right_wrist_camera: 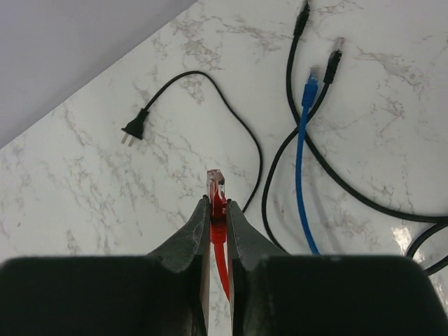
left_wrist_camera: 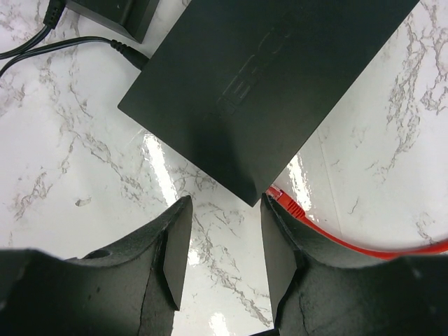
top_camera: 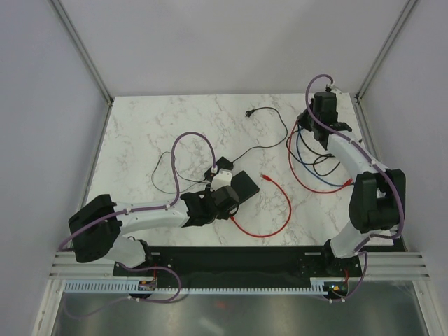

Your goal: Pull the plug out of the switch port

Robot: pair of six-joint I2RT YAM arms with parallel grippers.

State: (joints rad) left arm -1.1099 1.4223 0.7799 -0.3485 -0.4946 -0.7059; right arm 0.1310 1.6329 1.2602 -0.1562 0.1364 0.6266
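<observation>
Bench [top_camera: 140, 133], left to right: found left end effector [left_wrist_camera: 224, 210] open, gripping nothing, jaws apart just at near corner of switch [left_wrist_camera: 266, 84]. Saw switch flat mid-bench, red plug [left_wrist_camera: 283, 201] against its near edge; couldn't tell if seated. Spotted right end effector [right_wrist_camera: 218, 206] far right, clamped on second red plug [right_wrist_camera: 214, 179], near blue cable [right_wrist_camera: 302, 161] and black cables [right_wrist_camera: 332, 68].

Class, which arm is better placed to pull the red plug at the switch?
Left: the left pincer, open, hovers at the switch corner beside that red plug; the right pincer is far off, shut on a loose plug.
</observation>
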